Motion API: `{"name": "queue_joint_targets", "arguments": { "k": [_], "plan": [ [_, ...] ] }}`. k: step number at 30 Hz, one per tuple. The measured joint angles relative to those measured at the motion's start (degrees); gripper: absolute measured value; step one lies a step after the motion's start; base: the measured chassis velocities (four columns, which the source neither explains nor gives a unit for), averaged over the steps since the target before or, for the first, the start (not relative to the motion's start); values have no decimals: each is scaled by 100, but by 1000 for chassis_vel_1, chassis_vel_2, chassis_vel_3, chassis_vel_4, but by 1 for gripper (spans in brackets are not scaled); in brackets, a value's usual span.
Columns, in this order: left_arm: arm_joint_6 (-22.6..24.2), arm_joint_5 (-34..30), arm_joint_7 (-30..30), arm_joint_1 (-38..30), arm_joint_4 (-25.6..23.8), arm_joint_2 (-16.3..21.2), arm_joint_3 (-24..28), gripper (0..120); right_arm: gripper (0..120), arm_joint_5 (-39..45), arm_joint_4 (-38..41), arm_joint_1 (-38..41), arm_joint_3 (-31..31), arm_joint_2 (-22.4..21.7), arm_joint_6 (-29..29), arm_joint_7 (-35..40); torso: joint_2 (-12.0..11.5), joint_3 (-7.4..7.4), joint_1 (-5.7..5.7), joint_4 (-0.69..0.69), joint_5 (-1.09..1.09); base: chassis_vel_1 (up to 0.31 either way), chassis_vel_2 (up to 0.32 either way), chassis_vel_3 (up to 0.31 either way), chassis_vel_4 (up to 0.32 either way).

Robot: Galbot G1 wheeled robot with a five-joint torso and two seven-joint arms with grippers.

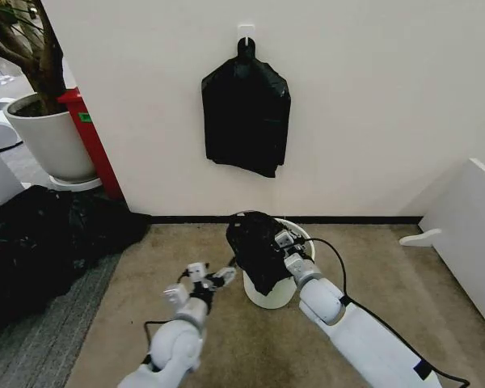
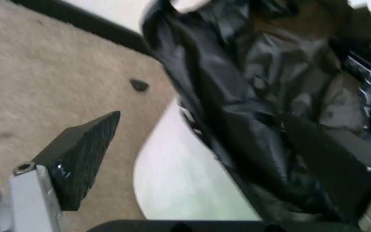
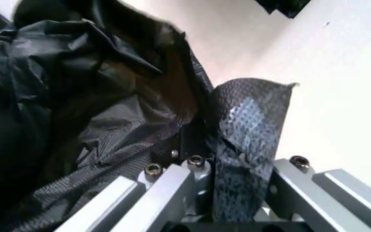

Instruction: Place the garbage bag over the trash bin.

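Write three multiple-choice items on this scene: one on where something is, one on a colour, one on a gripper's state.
1. Where is the trash bin?
A. on the carpet by the wall
B. on a shelf
C. beside the plant pot

2. What colour is the garbage bag?
A. white
B. black
C. blue

3. What is the right gripper doing?
A. hanging open, clear of the bag
B. resting on the floor
C. shut on the bag's plastic

Answers: 1 A, the bin stands on the beige carpet below the wall. 2 B, glossy black plastic drapes over the bin. 3 C, the right wrist view shows film pinched between its fingers.
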Motion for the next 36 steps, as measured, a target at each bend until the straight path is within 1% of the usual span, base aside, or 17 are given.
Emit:
{"name": "queue_joint_targets", "arguments": {
  "k": [1, 2, 3, 7, 8, 12, 14, 15, 19, 21, 24, 25, 27, 28, 31, 33, 36],
  "plan": [
    [94, -81, -199, -195, 74, -56, 151, 100, 0, -4, -31, -22, 14, 53, 6, 13, 0, 0, 0, 1, 1, 0, 0, 0, 0],
    [94, -81, -199, -195, 74, -56, 151, 100, 0, -4, -31, -22, 14, 53, 6, 13, 0, 0, 0, 1, 1, 0, 0, 0, 0],
    [147, -122, -349, -363, 143, -111, 260, 100, 0, -4, -49, -34, 24, 78, 11, 22, 0, 1, 0, 1, 1, 0, 0, 0, 0],
    [305, -178, -917, -1030, 538, -376, 533, 100, 0, 24, -95, -54, 68, 110, 33, 50, 0, 0, 0, -1, 0, 0, 0, 0, 0],
    [305, -178, -917, -1030, 538, -376, 533, 100, 0, 24, -95, -54, 68, 110, 33, 50, 0, 0, 0, -1, 0, 0, 0, 0, 0],
    [443, -186, -1427, -1415, 883, -560, 670, 98, 0, 62, -106, -56, 88, 117, 74, 61, 0, 1, 0, 0, -1, 0, 0, 0, 0],
    [516, -166, -1737, -1644, 1175, -664, 804, 95, 0, 81, -114, -55, 91, 143, 90, 74, 0, 1, 0, 0, -1, 0, 0, 0, 0],
    [516, -166, -1737, -1644, 1175, -664, 804, 95, 0, 81, -114, -55, 91, 143, 90, 74, 0, 1, 0, 0, -1, 0, 0, 0, 0],
    [567, -58, -2132, -1932, 1555, -903, 1013, 90, 0, 104, -118, -53, 94, 185, 92, 106, 0, 1, 0, 0, -1, 0, 0, 0, 0],
    [576, -38, -2187, -1977, 1606, -967, 1042, 90, 0, 105, -118, -55, 95, 189, 93, 110, 0, 1, 0, 0, -2, 0, 0, 0, 0],
    [686, 1, -2309, -2048, 1652, -1098, 1113, 79, 0, 109, -118, -77, 95, 195, 92, 115, 0, 0, 0, 0, -1, 0, 0, 0, 0],
    [754, 46, -2388, -2071, 1684, -1156, 1152, 72, 0, 109, -118, -88, 95, 197, 92, 119, 0, 0, 0, 0, -1, 0, 0, 0, 0],
    [832, 136, -2505, -2104, 1765, -1232, 1193, 64, 0, 111, -111, -99, 98, 197, 93, 130, 0, 0, 0, 0, -1, 0, 0, 0, 0],
    [832, 136, -2505, -2104, 1765, -1232, 1193, 64, 0, 111, -111, -99, 98, 197, 93, 130, 0, 0, 0, 0, -1, 0, 0, 0, 0],
    [1045, 305, -2788, -2155, 1928, -1385, 1212, 52, 0, 124, -59, -132, 112, 179, 100, 144, 0, -1, 0, 1, -1, 0, 0, 0, 0],
    [1252, 354, -2910, -2142, 1956, -1409, 1210, 43, 0, 136, -8, -168, 119, 159, 106, 157, 0, -1, 0, 0, -1, 0, 0, 0, 0],
    [1371, 376, -2967, -2107, 1953, -1390, 1202, 36, 0, 145, 27, -194, 131, 144, 116, 169, 0, -1, 0, 1, -1, 0, 0, 0, 0]
  ]
}}
